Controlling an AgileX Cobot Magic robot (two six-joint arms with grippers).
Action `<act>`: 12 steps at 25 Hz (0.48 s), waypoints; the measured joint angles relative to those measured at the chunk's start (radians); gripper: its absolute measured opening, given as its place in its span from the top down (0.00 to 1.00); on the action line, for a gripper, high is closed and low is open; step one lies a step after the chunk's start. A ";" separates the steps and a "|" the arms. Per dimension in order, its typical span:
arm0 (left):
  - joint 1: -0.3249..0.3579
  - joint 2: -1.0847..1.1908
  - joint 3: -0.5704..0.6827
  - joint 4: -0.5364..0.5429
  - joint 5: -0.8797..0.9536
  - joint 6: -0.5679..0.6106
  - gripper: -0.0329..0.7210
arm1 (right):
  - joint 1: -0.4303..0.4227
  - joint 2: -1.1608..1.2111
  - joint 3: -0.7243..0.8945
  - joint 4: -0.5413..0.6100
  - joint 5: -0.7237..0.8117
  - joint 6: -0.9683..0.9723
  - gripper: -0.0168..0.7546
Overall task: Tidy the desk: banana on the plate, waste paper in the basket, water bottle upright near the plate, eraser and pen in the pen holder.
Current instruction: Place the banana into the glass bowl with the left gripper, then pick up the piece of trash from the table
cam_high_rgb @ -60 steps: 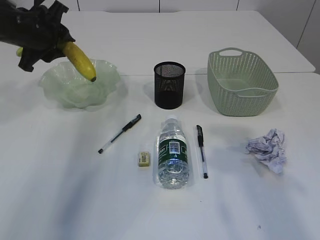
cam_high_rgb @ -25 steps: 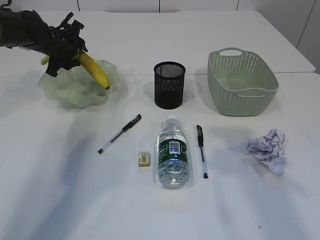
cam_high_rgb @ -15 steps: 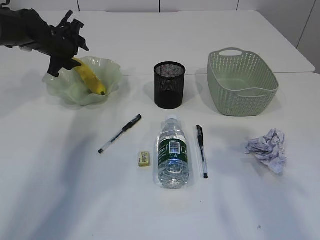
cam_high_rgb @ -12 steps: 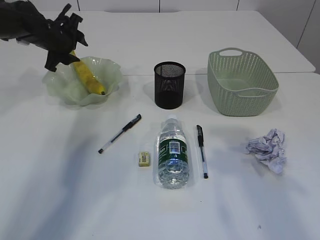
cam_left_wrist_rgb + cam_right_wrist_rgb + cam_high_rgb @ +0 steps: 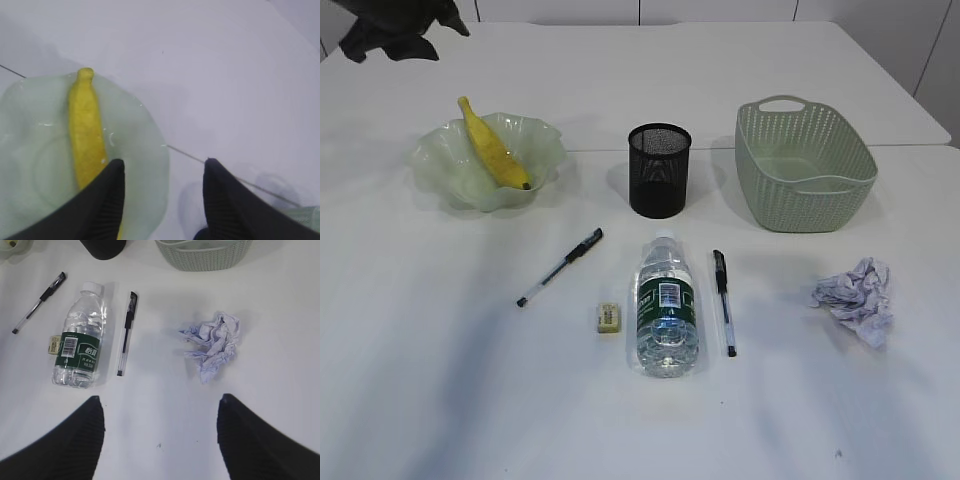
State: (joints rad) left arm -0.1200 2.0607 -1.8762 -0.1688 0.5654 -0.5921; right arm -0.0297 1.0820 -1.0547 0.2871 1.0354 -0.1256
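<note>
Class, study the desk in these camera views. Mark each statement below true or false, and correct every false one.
1. The banana lies in the plate. True.
2. The water bottle stands upright. False: it lies on its side between two pens.
3. The waste paper is in the basket. False: it lies on the desk, in front of the basket.
4. The eraser lies on the desk left of the bottle. True.
5. The left gripper grips the banana. False: its jaws are open above the plate, holding nothing.
</note>
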 joint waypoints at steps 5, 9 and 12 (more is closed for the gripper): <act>0.000 -0.060 0.000 0.056 0.193 0.254 0.48 | 0.000 0.000 0.000 0.000 0.000 0.000 0.30; 0.000 -0.077 0.000 0.061 0.376 0.396 0.48 | 0.000 0.000 0.000 0.000 0.001 0.000 0.30; 0.000 -0.081 0.000 0.061 0.511 0.487 0.48 | 0.000 0.000 0.000 0.000 0.001 0.000 0.30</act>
State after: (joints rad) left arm -0.1200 1.9801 -1.8762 -0.1078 1.0764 -0.1053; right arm -0.0297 1.0820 -1.0547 0.2871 1.0362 -0.1256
